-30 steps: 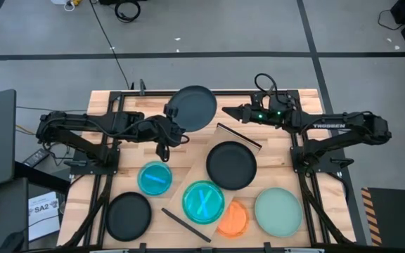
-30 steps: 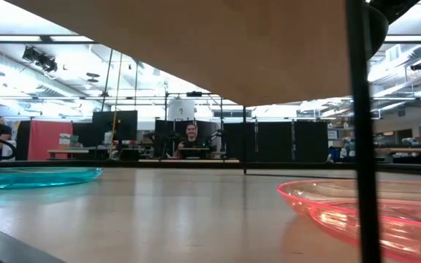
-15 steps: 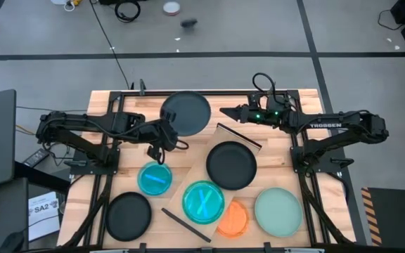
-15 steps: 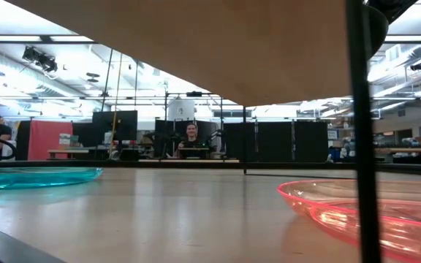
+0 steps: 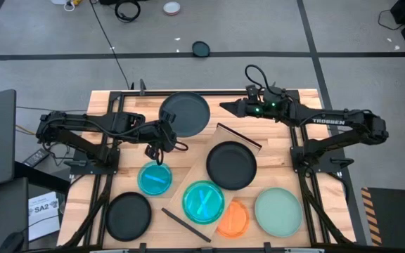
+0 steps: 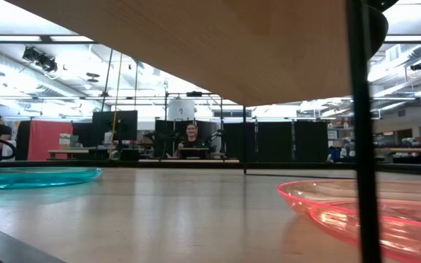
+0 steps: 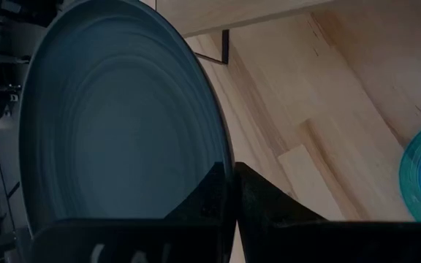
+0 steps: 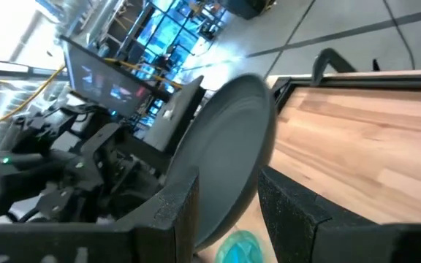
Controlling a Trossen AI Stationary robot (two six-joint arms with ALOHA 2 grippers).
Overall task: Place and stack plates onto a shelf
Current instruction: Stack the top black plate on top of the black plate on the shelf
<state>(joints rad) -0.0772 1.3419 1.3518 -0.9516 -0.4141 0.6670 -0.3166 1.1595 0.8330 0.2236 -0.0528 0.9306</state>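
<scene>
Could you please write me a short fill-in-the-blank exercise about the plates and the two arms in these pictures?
1. The left claw is shut on the rim of a large ____ plate.
2. On the shelf lie a black plate and a ____ one.
3. The orange plate lies between the shelf and the pale ____ plate.
4. The right claw holds ____.

Missing words: black; blue; green; nothing

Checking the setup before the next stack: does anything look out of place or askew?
Yes. The shelf lies skewed on the table, not square to its edges. The orange plate sits half tucked under it. The left hand holds a black plate by its rim at the table's far edge.
</scene>
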